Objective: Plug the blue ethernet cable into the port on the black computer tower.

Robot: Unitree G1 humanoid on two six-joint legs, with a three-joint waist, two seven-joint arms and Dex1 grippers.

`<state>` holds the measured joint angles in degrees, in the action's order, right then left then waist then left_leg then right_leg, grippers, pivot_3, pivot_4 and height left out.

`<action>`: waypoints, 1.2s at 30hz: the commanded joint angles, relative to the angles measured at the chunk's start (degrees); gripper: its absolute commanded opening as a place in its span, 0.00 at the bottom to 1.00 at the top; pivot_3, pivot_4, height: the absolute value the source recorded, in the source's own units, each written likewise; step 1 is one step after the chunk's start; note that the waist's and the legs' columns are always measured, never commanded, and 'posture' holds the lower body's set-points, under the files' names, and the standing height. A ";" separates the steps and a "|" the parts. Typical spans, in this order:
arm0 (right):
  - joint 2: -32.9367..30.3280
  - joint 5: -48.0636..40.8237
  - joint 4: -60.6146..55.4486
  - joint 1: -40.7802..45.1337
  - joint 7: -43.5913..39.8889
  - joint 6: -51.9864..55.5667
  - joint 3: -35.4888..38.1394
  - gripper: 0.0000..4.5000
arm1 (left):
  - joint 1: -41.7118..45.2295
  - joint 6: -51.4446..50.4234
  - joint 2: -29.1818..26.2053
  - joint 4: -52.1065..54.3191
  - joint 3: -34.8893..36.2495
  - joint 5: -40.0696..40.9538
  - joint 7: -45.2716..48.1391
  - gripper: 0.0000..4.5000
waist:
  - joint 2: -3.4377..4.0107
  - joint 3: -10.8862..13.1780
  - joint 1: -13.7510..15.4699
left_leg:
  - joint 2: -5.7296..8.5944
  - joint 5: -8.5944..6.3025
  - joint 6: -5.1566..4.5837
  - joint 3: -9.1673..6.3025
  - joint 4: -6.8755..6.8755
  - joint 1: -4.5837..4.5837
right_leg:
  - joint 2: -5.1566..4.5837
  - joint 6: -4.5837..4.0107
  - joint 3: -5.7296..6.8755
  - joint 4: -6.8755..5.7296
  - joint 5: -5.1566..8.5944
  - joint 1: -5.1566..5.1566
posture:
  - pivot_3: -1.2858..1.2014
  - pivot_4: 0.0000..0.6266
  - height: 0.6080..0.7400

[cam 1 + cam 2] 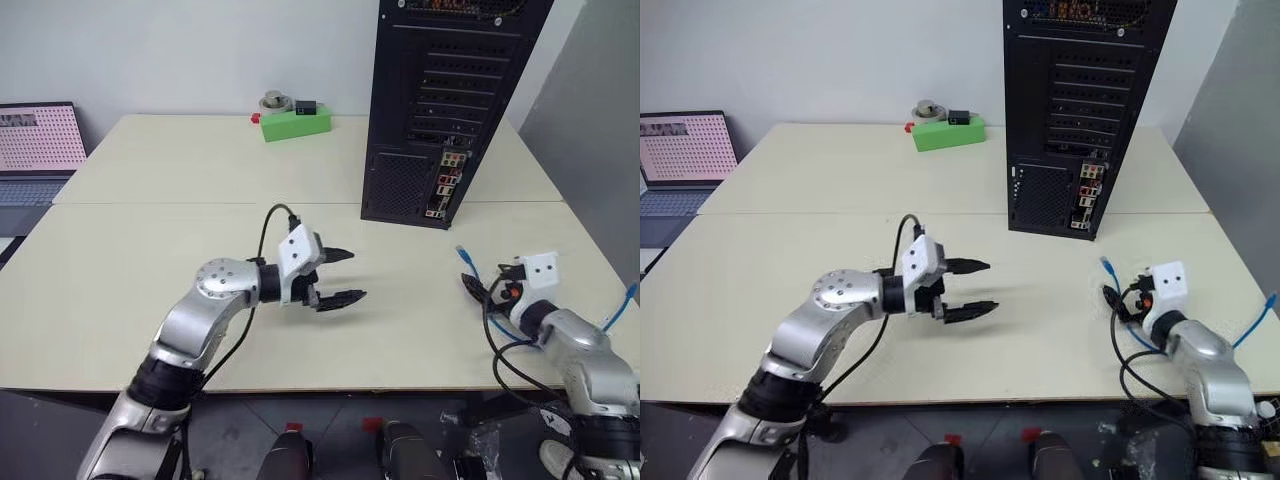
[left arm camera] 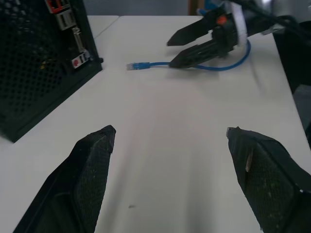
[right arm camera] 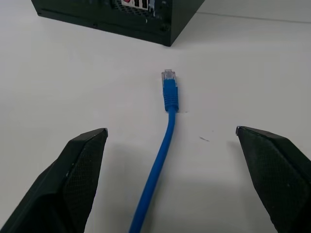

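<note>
The task is sitting at its very start: the blue ethernet cable (image 3: 167, 104) is lying loose on the table (image 1: 150, 250), a little way in front of the black computer tower (image 1: 445, 110), its pale plug pointing toward the tower's base. Nothing is gripping it yet.

The right gripper (image 3: 170, 170) is hovering low over the table on the near side of the plug from the tower, its jaws standing wide apart and holding nothing, with the cable running between them toward the tower. The left gripper (image 1: 338, 276) is hanging above the table off to the tower's front left, well apart from the cable, its jaws likewise spread wide and empty, aimed across toward the plug.

The port (image 1: 449, 181) is sitting in the strip of coloured connectors low on the tower's rear face, which is turned toward the robot; which socket exactly is too small to tell. Nothing is plugged into it by this cable.

Everything is judged to be remaining: closing on the cord just behind the plug, lifting it, carrying it to the connector strip, lining the plug up and pushing it home.
</note>
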<state>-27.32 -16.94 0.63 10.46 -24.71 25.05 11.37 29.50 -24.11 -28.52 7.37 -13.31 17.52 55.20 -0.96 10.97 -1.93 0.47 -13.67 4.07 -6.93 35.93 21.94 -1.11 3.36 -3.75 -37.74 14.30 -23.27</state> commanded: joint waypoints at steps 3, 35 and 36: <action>0.32 2.08 2.20 2.30 0.91 -1.82 -0.90 1.00 | 5.26 3.88 3.85 -6.09 -2.44 -2.81 0.77 0.87 | 0.00 0.00 -0.10 | 0.00 0.00 0.00 0.01 -0.01 0.04 | 0.00 0.00 0.00 0.02 0.00 -0.01 | 0.52 0.24 1.00; -11.28 3.25 -13.51 4.48 -11.57 0.36 -7.02 0.01 | 11.96 17.11 5.60 -22.22 -1.55 -6.39 10.18 0.87 | -0.01 0.01 -0.13 | -0.01 0.00 0.00 0.09 0.08 0.01 | 0.02 0.07 -0.09 0.04 -0.03 0.00 | 0.52 0.24 1.00; -9.91 3.36 -12.03 4.82 -8.84 1.54 -5.89 0.01 | 11.55 17.00 5.47 -21.49 -1.53 -6.18 10.40 0.87 | -0.02 0.01 -0.12 | -0.02 0.00 0.00 0.09 0.07 0.01 | 0.03 0.07 -0.09 0.04 -0.04 0.00 | 0.52 0.24 1.00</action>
<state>-37.96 -14.36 -12.55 14.36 -37.11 25.38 2.44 40.56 -8.09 -22.83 -15.97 -16.36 10.95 65.62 -0.98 10.98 -2.06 0.45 -13.66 4.06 -6.85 36.00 21.95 -1.08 3.43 -3.83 -37.70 14.27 -23.27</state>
